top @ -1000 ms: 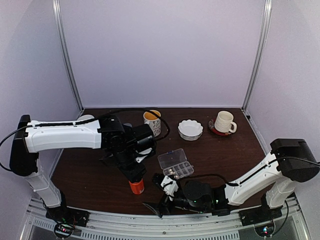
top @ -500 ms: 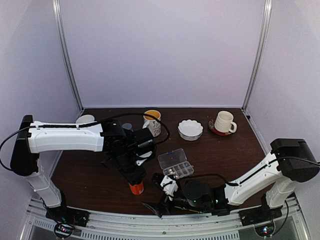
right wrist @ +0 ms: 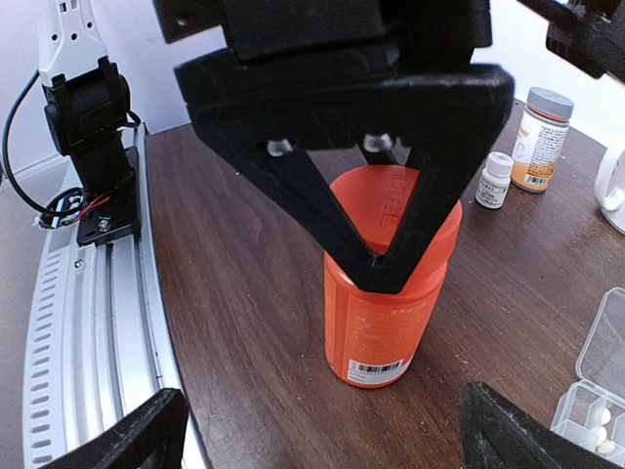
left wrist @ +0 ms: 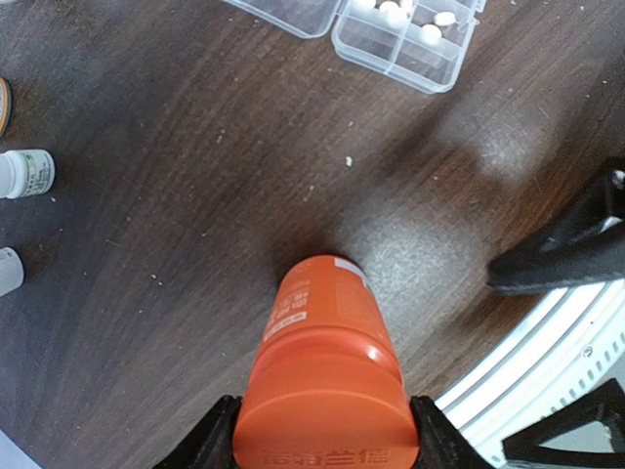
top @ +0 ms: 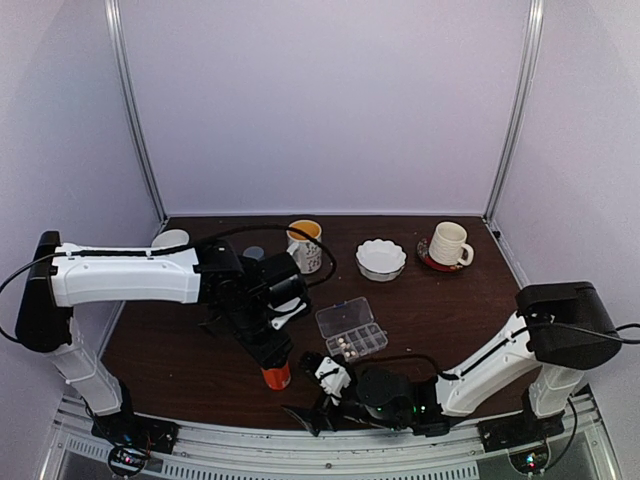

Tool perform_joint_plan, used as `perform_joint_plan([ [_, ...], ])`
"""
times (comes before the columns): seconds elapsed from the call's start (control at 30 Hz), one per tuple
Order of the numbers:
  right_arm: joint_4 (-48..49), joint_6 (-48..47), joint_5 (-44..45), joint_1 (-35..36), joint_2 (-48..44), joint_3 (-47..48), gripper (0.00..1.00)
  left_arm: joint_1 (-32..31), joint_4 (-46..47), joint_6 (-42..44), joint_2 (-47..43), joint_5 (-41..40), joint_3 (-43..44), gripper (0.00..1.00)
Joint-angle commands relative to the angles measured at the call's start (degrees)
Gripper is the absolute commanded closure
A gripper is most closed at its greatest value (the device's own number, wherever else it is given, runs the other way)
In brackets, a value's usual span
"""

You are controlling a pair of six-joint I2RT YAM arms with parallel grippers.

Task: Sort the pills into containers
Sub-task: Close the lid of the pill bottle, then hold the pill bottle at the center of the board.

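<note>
Still pinching bottle (left wrist: 327,381) tight with left gripper (left wrist: 325,435); keeping right gripper (right wrist: 322,430) wide open, empty, creeping closer; probably uncapping next; no new pills (left wrist: 395,15) yet.

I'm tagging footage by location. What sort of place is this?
Probably a robot lab test booth: plain pale walls on a metal frame, two arms bolted to a rail, and staged props like a mug and a pill box.
</note>
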Motion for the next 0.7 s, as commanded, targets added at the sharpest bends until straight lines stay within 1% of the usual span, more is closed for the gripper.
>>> perform_joint_plan([
  [0.0, 8.63, 0.59, 3.41, -0.29, 3.20, 0.59, 0.00, -0.09, 1.98, -0.12, 1.46, 5.08, -2.98, 0.46],
  [0.17, 11.35, 1.44, 2.04, -1.88, 7.33, 2.50, 0.00, -0.12, 1.78, -0.32, 1.26, 5.14, -2.93, 0.47],
  [0.3, 11.03, 0.92, 2.50, -2.28, 9.57, 4.15, 0.00, -0.07, 1.79, -0.32, 1.07, 5.09, -3.28, 0.48],
  [0.37, 12.65, 1.03, 2.64, -2.60, 10.74, 4.18, 0.00, -0.14, 1.79, -0.31, 1.03, 5.15, -3.50, 0.48],
  [0.57, 14.55, 0.81, 2.26, -3.79, 14.02, 6.34, 0.06, -0.11, 1.74, -0.30, 0.81, 5.32, -3.64, 0.48],
  [0.67, 14.41, 0.47, 1.72, -4.39, 15.35, 7.83, 0.12, -0.02, 1.79, -0.32, 0.76, 5.33, -3.80, 0.48],
])
